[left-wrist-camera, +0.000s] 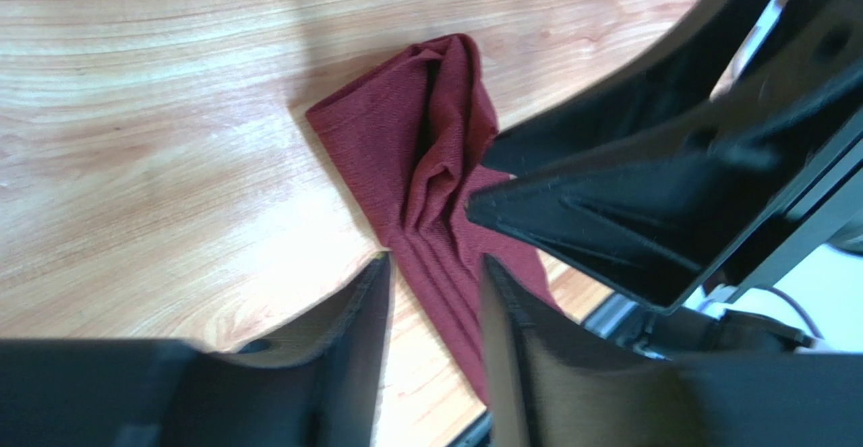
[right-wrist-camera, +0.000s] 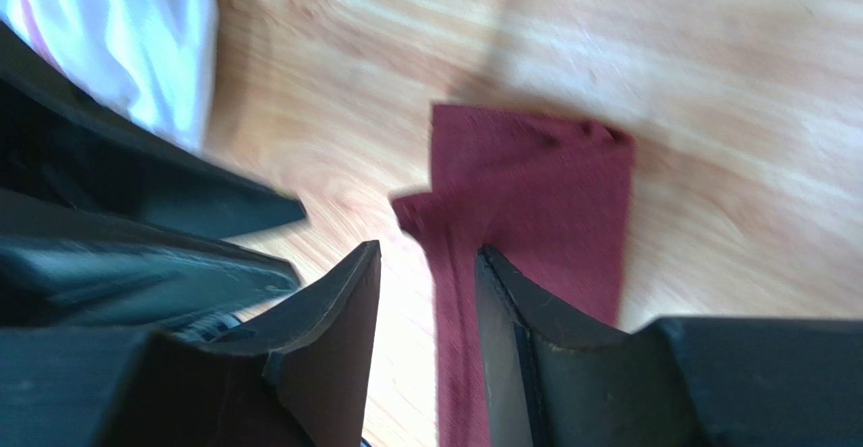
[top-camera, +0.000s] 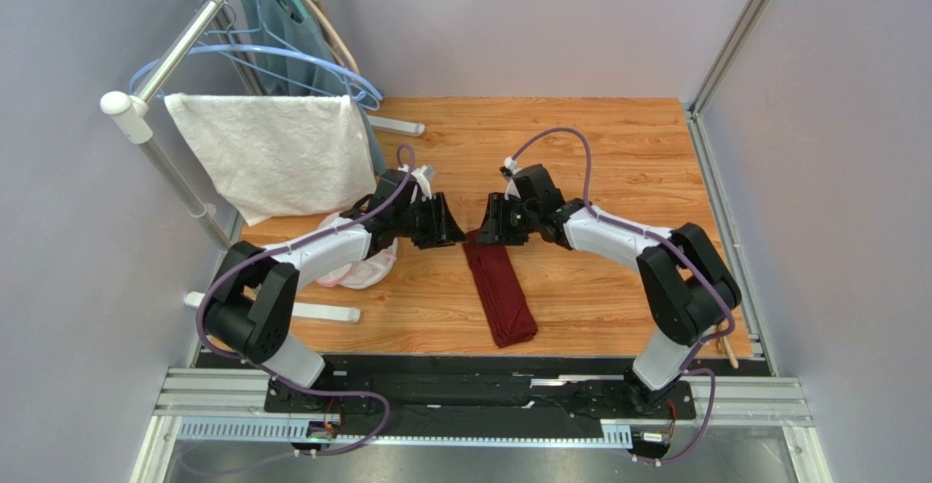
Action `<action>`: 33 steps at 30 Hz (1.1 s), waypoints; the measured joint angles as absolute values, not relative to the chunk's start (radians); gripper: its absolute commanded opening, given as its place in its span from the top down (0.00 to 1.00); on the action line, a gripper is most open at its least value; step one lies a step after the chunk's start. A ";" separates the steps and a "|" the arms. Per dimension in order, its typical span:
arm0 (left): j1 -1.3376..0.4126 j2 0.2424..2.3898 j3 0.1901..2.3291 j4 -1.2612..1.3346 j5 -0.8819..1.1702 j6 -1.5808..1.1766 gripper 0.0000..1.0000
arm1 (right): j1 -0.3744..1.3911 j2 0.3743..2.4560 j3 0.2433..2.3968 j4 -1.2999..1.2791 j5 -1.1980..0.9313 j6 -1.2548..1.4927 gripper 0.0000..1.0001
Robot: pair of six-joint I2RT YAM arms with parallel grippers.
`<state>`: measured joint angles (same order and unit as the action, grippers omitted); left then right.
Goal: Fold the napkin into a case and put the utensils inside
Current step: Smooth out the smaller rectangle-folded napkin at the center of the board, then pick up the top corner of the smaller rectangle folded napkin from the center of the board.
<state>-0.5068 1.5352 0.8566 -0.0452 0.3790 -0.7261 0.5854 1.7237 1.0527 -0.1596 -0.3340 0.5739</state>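
Our left gripper [left-wrist-camera: 436, 265] and right gripper [right-wrist-camera: 427, 255] meet over the far end of the napkin [top-camera: 501, 292], a folded strip in the middle of the table [top-camera: 613, 155]. Both are slightly spread and empty, we judge to open its pocket.

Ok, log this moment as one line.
napkin: folded strip on table | left hand: open, over its far end | right hand: open, same end
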 measured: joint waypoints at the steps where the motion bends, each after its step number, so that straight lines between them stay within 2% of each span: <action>1: -0.503 1.538 0.861 -0.046 0.390 -0.737 0.42 | 0.585 1.708 1.036 -0.160 -0.327 0.564 0.52; 5: -0.501 1.607 0.924 -0.052 0.446 -0.766 0.40 | 0.585 1.600 0.953 -0.160 -0.305 0.525 0.45; 13: -0.504 1.743 1.065 -0.127 0.486 -0.765 0.39 | 0.579 1.499 0.918 -0.168 -0.234 0.466 0.46; 22: -0.518 1.824 1.172 -0.201 0.470 -0.718 0.50 | 0.586 1.505 0.888 -0.158 -0.233 0.437 0.48; 25: -0.519 1.853 1.172 -0.216 0.470 -0.707 0.59 | 0.610 1.535 0.900 -0.152 -0.226 0.428 0.51; 26: -0.520 1.859 1.172 -0.220 0.469 -0.705 0.67 | 0.620 1.549 0.908 -0.152 -0.221 0.425 0.53; 27: -0.520 1.864 1.174 -0.226 0.469 -0.701 0.71 | 0.632 1.565 0.919 -0.152 -0.216 0.421 0.53; 28: -0.520 1.868 1.177 -0.230 0.469 -0.700 0.80 | 0.640 1.577 0.926 -0.151 -0.209 0.419 0.54; 31: -0.521 1.870 1.190 -0.245 0.470 -0.685 0.96 | 0.668 1.610 0.946 -0.140 -0.183 0.413 0.54; 33: -0.521 1.870 1.194 -0.242 0.473 -0.685 0.97 | 0.687 1.620 0.947 -0.126 -0.165 0.409 0.54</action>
